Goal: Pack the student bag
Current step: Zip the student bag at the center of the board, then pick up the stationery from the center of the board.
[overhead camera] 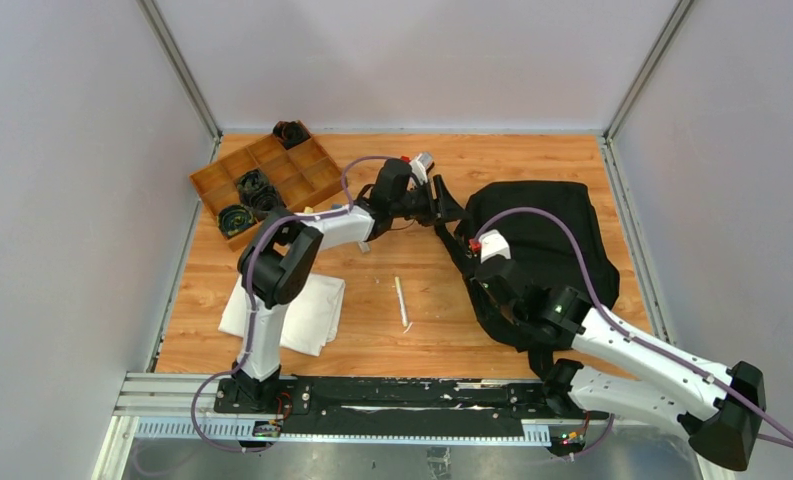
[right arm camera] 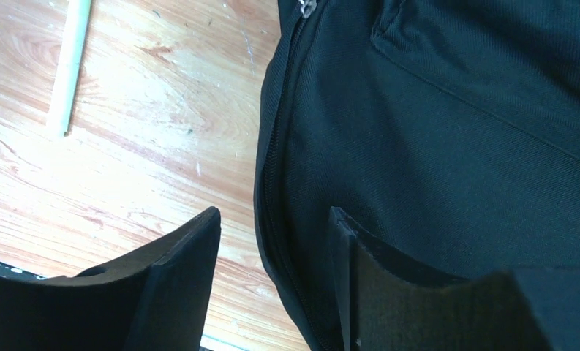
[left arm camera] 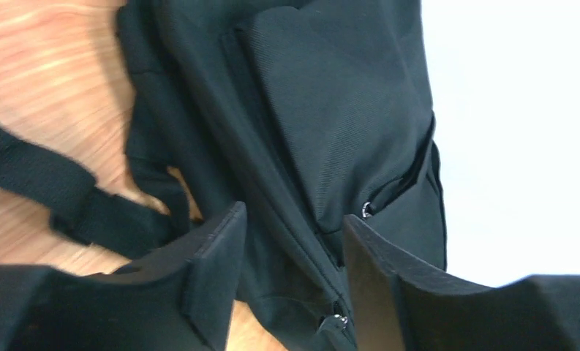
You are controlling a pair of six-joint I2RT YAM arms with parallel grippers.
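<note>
Desk [overhead camera: 422,335] of orange-brown wood grain carries the student bag [overhead camera: 547,250], a large soft black fabric backpack. It lies flat on the right half, and its black webbing strap [left arm camera: 45,183] trails onto the bare wood on its left side.

The left end effector [overhead camera: 442,205] reaches across from the left arm to the bag's upper left corner. In the left wrist view its two black fingers [left arm camera: 213,256] stand apart, with a zipped seam of the bag between them and a small metal zipper pull [left arm camera: 338,319] just beside the right-hand finger. Whether the pads touch the fabric cannot be told.

The right end effector [overhead camera: 470,248] hangs over the bag's left edge. In the right wrist view its fingers [right arm camera: 188,256] are spread, one over bare wood and the other over black fabric, with the bag's zipped edge running up between them.

A thin white stick [overhead camera: 401,300] lies alone on the desk left of the bag, near neither end effector. Further left is a folded white cloth [overhead camera: 302,310], partly under the left arm. At the far left corner sits a brown wooden compartment tray [overhead camera: 307,165], set at an angle, with round black parts [overhead camera: 257,190] in several of its cells.
</note>
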